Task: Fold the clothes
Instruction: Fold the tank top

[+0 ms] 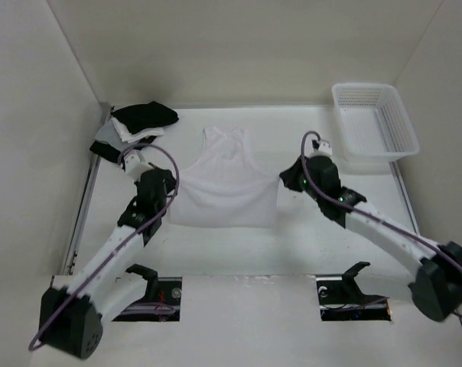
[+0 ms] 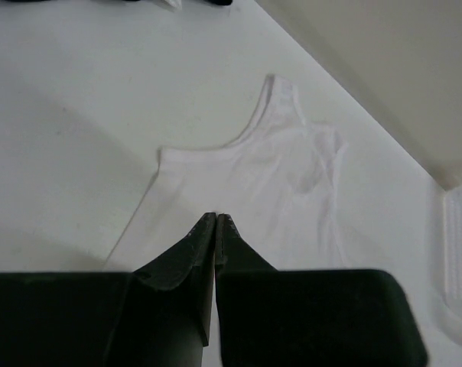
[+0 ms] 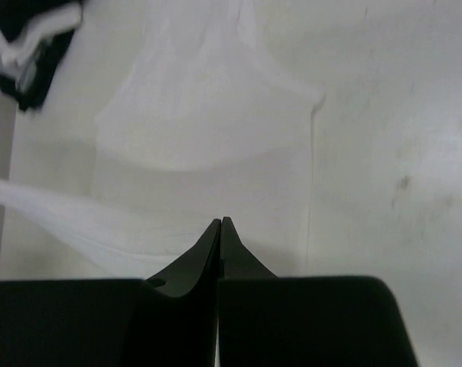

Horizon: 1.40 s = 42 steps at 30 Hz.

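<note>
White tabletop point(image 1: 292, 245); white shirt point(image 1: 225, 183) is held up by both grippers, being spread out for folding. Left gripper point(image 2: 216, 218) at nine o'clock and right gripper point(image 3: 221, 222) at three are both closed, flanking its sides.

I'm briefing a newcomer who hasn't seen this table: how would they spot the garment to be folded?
Look at the middle of the white table: a white shirt is held spread out there between the two grippers. Unlike the heap of black and white clothes in the far left corner, it is one all-white piece on its own.
</note>
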Each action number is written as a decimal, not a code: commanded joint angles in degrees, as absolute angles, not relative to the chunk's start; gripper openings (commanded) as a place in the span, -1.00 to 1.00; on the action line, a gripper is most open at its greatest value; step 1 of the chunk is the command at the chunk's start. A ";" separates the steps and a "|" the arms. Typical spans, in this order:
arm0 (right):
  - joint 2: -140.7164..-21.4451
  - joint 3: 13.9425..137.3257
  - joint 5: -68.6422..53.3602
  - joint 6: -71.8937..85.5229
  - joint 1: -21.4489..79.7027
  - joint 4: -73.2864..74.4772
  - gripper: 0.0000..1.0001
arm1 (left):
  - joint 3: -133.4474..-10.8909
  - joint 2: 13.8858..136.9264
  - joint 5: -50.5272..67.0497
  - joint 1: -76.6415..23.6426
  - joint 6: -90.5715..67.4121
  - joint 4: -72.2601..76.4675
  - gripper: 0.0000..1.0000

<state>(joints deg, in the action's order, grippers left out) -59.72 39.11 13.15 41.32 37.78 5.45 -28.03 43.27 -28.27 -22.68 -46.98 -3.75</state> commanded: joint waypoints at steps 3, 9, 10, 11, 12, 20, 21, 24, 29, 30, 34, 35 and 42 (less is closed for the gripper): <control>-82.39 58.84 -3.76 35.95 23.71 -12.57 -1.00 | -44.08 70.44 -21.90 -12.45 -44.73 22.58 -1.00; -106.57 83.72 -8.96 37.52 16.13 -6.43 -1.00 | -65.62 94.97 -17.24 -8.75 -43.87 21.98 -0.92; -109.83 87.15 -9.23 37.70 15.43 -5.37 -1.00 | -68.96 98.75 -16.44 -8.48 -43.42 20.93 -0.89; -113.00 90.41 -9.23 38.05 14.99 -4.32 -0.97 | -71.69 102.27 -16.00 -8.13 -43.16 20.05 -0.80; -115.72 93.31 -9.66 38.32 14.72 -3.52 -0.84 | -74.24 105.35 -15.30 -8.04 -42.81 19.17 -0.65; -113.84 86.52 -7.30 38.06 14.81 -3.85 -0.04 | -56.74 96.19 -16.69 -8.30 -44.91 22.13 -0.39; -110.60 81.18 -6.69 38.14 15.42 -6.39 -0.11 | -51.38 92.85 -18.09 -9.26 -45.61 23.63 -0.39; -101.63 64.65 -4.93 39.45 18.31 -13.78 -0.73 | -37.48 84.05 -19.42 -11.72 -49.21 25.92 -0.39; -91.86 46.43 -3.26 42.79 21.75 -20.47 -0.97 | -24.89 75.68 -13.99 -12.08 -52.55 25.58 -0.23; -90.54 44.14 -2.73 43.67 21.93 -21.52 -0.93 | -23.31 74.63 -12.58 -11.82 -53.69 25.49 -0.18; -87.37 38.68 -2.37 45.35 22.63 -24.17 -0.65 | -22.24 75.40 -10.73 -11.21 -54.49 24.52 -0.16; -87.28 37.98 -2.37 45.35 22.72 -24.26 -0.56 | -22.32 76.37 -10.29 -10.86 -54.93 24.52 -0.17; -90.61 35.69 -3.25 48.25 22.72 -26.54 -0.20 | -23.99 82.87 -10.28 -8.49 -57.13 25.22 -0.27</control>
<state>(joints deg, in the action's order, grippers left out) -89.71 36.40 -3.27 46.22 22.52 -20.38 -22.48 80.90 -10.94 -9.74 -55.46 22.90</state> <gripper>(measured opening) 0.389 0.368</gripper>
